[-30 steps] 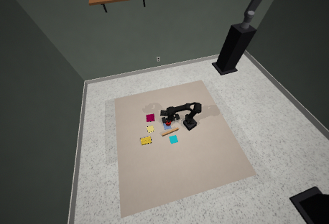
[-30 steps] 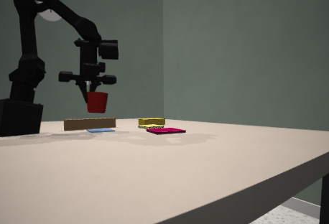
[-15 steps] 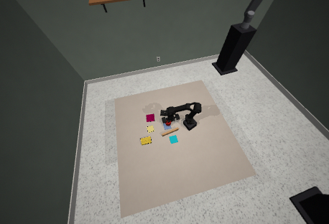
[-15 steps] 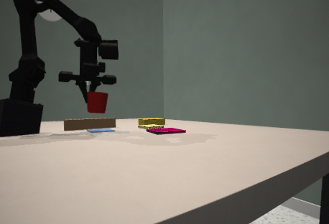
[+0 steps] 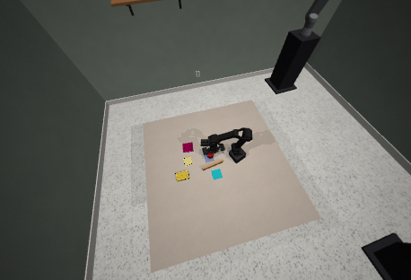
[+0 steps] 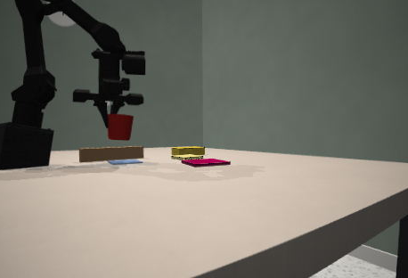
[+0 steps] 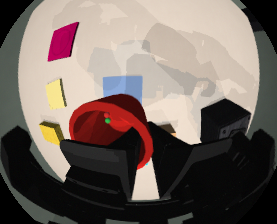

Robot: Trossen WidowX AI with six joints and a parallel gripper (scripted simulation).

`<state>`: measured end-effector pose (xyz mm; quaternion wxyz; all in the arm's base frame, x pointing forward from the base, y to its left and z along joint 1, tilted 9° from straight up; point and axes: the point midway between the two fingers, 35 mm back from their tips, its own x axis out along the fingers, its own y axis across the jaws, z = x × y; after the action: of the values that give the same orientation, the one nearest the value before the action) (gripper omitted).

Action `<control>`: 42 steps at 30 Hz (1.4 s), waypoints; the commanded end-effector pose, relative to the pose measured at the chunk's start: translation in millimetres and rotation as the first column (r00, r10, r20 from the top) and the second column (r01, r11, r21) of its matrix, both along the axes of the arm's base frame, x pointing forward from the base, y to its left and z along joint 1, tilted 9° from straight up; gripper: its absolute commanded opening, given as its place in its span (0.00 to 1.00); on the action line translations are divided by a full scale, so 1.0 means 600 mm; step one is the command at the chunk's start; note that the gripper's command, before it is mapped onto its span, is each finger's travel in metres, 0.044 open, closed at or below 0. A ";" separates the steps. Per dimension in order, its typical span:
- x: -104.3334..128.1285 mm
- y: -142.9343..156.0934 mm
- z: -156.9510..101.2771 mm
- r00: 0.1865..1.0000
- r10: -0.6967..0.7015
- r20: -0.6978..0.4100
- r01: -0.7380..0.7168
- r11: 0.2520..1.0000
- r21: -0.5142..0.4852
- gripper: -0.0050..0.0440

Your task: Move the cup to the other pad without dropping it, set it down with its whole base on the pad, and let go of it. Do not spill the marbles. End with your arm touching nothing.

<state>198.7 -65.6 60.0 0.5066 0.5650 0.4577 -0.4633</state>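
The red cup (image 5: 210, 154) (image 6: 120, 126) (image 7: 116, 111) hangs upright in the air, held by its rim. My gripper (image 5: 211, 151) (image 6: 110, 113) (image 7: 144, 125) is shut on the cup's wall. A green marble (image 7: 108, 120) shows inside the cup in the wrist view. The cup is a short way above the blue pad (image 5: 205, 159) (image 6: 126, 162) (image 7: 122, 87), which lies bare below it. A cyan pad (image 5: 216, 174) lies on the table nearer the front, past a wooden bar (image 5: 213, 164) (image 6: 111, 154).
A magenta pad (image 5: 188, 147) (image 6: 206, 162) (image 7: 62, 40), a pale yellow pad (image 5: 188, 161) (image 7: 54, 92) and a yellow block (image 5: 182, 175) (image 6: 188, 151) (image 7: 50, 132) lie to the left of the cup. The arm's black base (image 5: 236, 156) (image 6: 21, 146) stands to the right.
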 end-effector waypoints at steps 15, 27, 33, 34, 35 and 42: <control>-0.001 0.039 0.002 1.000 0.004 0.000 -0.004 1.000 -0.003 0.10; -0.001 0.066 0.004 1.000 0.005 0.001 -0.005 1.000 -0.003 0.10; -0.001 0.075 0.005 1.000 0.005 0.001 -0.005 1.000 -0.003 0.10; -0.001 0.077 0.005 1.000 0.005 0.001 -0.005 1.000 -0.003 0.10; -0.001 0.079 0.005 1.000 0.005 0.001 -0.005 1.000 -0.003 0.10; -0.001 0.094 0.006 1.000 0.005 0.001 -0.005 1.000 -0.003 0.10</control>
<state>199.0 -12.9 63.0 0.5078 0.5641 0.4592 -0.4616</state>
